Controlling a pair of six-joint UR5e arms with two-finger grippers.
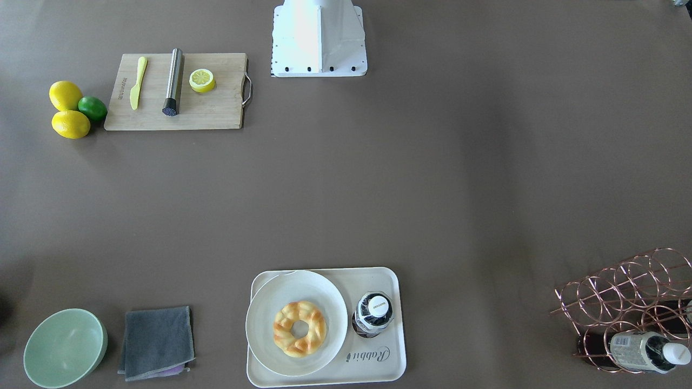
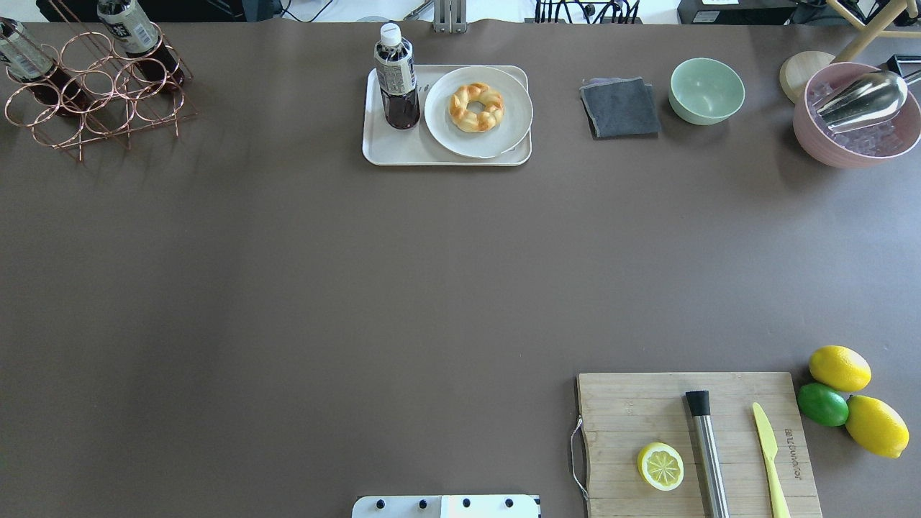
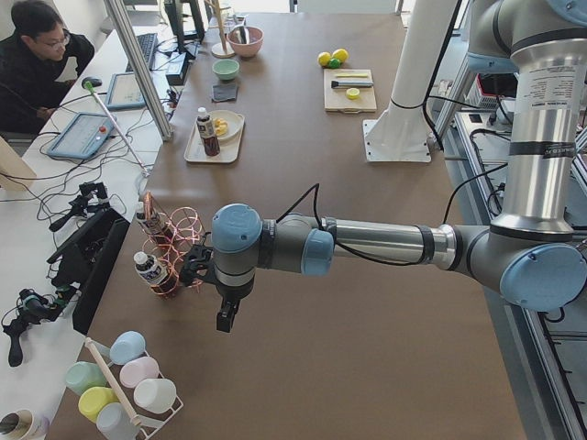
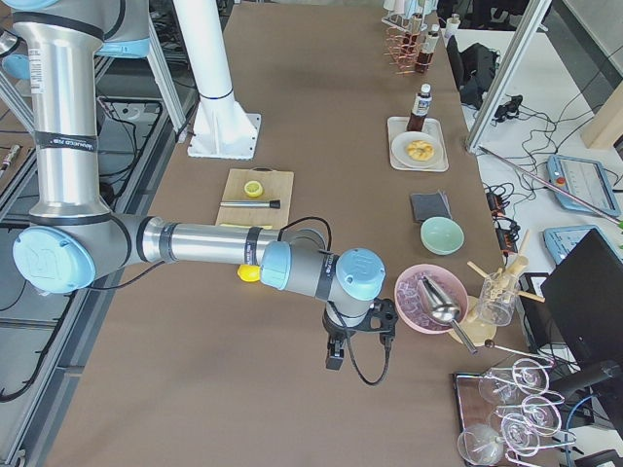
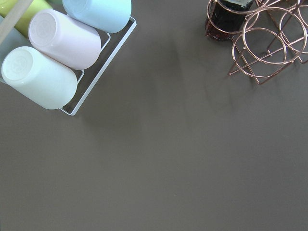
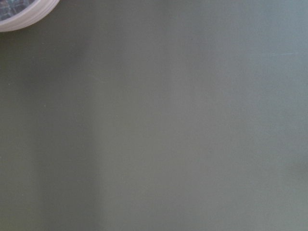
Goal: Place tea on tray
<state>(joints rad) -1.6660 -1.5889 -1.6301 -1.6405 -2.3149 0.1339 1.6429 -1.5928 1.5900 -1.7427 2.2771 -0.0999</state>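
Note:
The tea (image 2: 396, 83), a white-capped bottle of dark liquid, stands upright on the left end of the cream tray (image 2: 403, 152) at the table's far side. In the front-facing view the tea (image 1: 374, 313) rests on the tray (image 1: 378, 367) above its "Rabbit" script, beside a white plate (image 1: 292, 324) that holds a ring pastry. My left gripper (image 3: 225, 319) hangs over bare table near the wire rack, far from the tray. My right gripper (image 4: 334, 358) hovers near the pink bowl. Both show only in side views, so I cannot tell whether they are open or shut.
A copper wire rack (image 2: 86, 93) with other bottles stands at the far left. Right of the tray lie a grey cloth (image 2: 620, 108), a green bowl (image 2: 706, 91) and a pink bowl (image 2: 856, 119). A cutting board (image 2: 647, 424) and lemons (image 2: 839, 367) sit near right. Pastel cups (image 5: 53, 48) lie below my left wrist.

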